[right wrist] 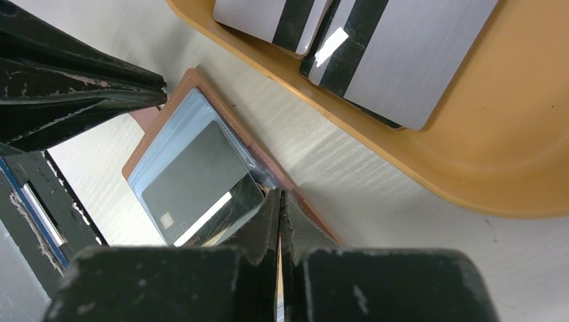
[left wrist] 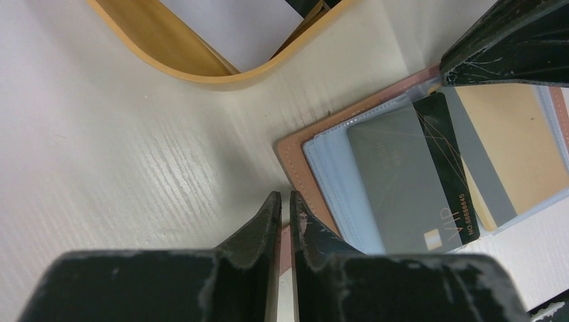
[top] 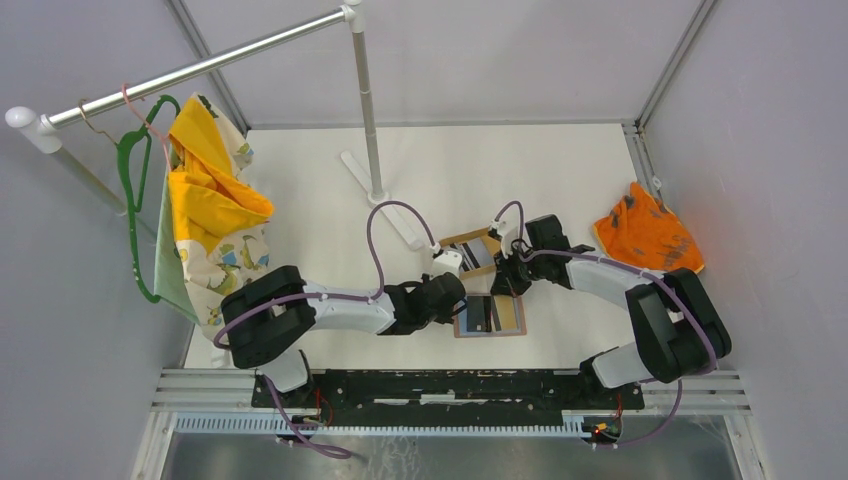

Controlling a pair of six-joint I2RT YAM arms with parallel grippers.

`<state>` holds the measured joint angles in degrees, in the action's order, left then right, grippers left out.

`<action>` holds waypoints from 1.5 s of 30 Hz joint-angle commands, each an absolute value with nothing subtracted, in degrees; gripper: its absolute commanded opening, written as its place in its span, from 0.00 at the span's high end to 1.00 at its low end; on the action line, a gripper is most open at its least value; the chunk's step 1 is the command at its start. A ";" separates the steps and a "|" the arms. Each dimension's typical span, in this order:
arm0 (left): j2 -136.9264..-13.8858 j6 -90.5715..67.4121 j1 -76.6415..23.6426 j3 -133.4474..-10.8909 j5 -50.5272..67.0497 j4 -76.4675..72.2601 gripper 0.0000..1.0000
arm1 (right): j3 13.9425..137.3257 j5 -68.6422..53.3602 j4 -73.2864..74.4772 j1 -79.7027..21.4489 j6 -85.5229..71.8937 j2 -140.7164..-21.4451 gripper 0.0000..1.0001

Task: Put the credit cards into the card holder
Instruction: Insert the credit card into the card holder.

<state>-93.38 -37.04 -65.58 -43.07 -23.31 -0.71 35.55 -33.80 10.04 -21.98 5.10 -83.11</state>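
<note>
Grey walls (top: 60, 300), white table (top: 500, 170), clothes rail (top: 200, 67)

I'm resting the left gripper (top: 456, 306) at the left edge of the open wallet (top: 492, 316), which is lying midway along the table's (top: 300, 180) near edge. The right gripper (top: 508, 288) is hovering at the wallet's far edge, just beside the tray (top: 455, 240) holding cards (top: 476, 253). An orange cloth (top: 645, 238) is lying by the right edge.
</note>
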 commanded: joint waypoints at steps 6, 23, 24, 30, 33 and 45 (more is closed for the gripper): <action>-94.80 -36.41 -65.35 -44.98 -22.38 -2.71 0.86 | 34.43 -33.79 7.98 -22.30 8.31 -73.27 1.00; -94.60 -35.97 -65.36 -44.99 -21.44 -2.78 0.86 | 34.64 -35.19 17.10 -25.43 24.27 -79.27 1.00; -94.64 -35.95 -65.33 -44.98 -21.26 -2.92 0.86 | 34.63 -34.67 16.83 -26.00 23.98 -79.63 1.00; -95.21 -35.86 -65.31 -44.74 -19.69 -4.22 0.86 | 36.05 -32.86 15.90 -27.88 21.94 -82.60 1.00; -95.62 -35.86 -65.33 -44.90 -19.15 -4.48 0.87 | 36.94 -33.44 15.23 -28.62 21.11 -83.69 1.00; -89.56 -36.34 -65.31 -44.03 -22.23 -1.45 0.77 | 38.28 -36.37 17.52 -28.61 24.39 -78.72 1.00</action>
<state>-94.08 -37.01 -65.32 -43.55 -20.86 -2.31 36.45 -35.75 16.86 -28.51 21.80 -82.74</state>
